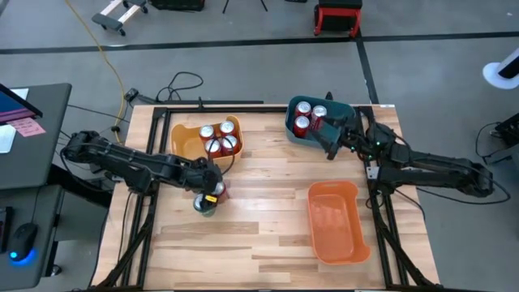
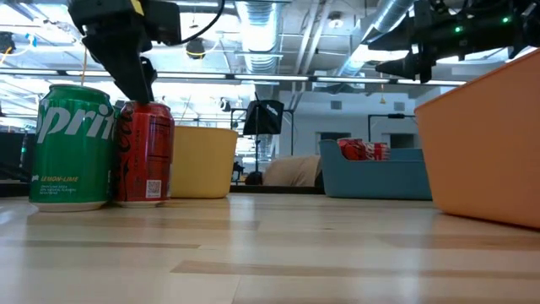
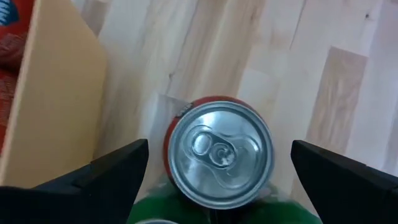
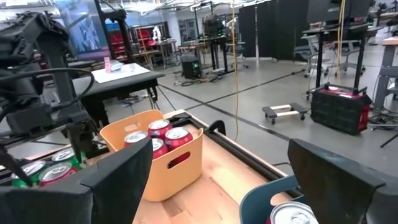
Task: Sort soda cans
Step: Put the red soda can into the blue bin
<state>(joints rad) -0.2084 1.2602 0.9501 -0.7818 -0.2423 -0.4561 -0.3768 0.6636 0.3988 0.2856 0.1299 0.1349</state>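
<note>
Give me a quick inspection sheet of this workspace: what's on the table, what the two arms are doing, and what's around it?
Surface: wooden slatted table, dark frame.
Job's things: red cans in the yellow bin and in the teal bin; a red can and two green cans stand together on the table, outside the bins.
Clutter: orange bin, nothing seen in it.
End effectors: left end effector open, fingers either side of the loose red can; right end effector open, over the teal bin.
Cables: black loops beyond the table's far edge; yellow cord on the floor.
Surroundings: desk beside the left arm; red cart; no people seen.
</note>
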